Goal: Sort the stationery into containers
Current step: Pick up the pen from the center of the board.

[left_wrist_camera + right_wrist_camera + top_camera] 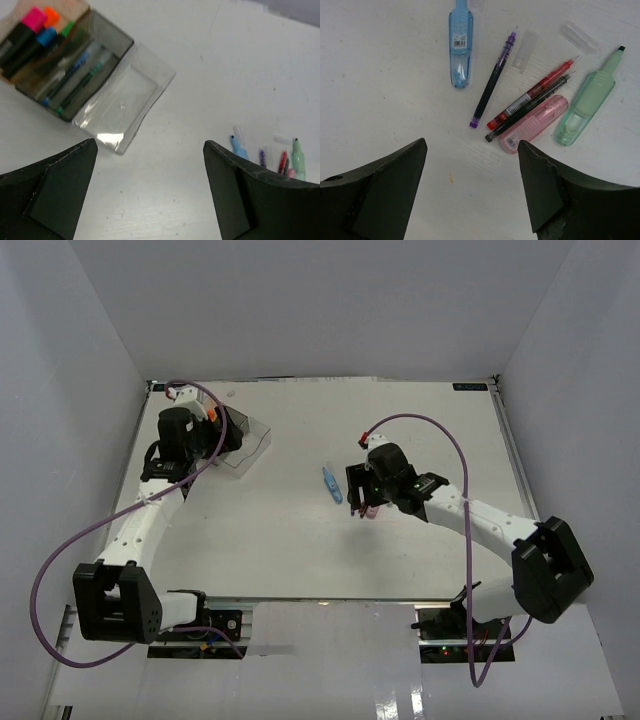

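While your left gripper [149, 150] hangs over bare table with its fingers spread wide and nothing between them, the organiser tray [150, 82] lies just ahead of it, near the far left corner of the table. Its amber compartment [72, 7] holds black highlighters [25, 40] with pink, orange, blue and green caps. The smoky grey compartment [112, 45] beside it holds several thin pens [75, 75], and the clear compartment [125, 100] has nothing in it.

Your right gripper [472, 150] is also spread apart and grips nothing. It hovers near the middle of the table, just short of the loose stationery. A blue highlighter [460, 45] lies a little apart on the left, with a purple pen [492, 75] beside it. A red pen [530, 95] and a black pen [530, 107] lie side by side, touching a pink highlighter [535, 122]. A mint highlighter [585, 107] lies to the right of that with its tip uncapped. Two clear caps [525, 47] rest on the table beyond the pens.
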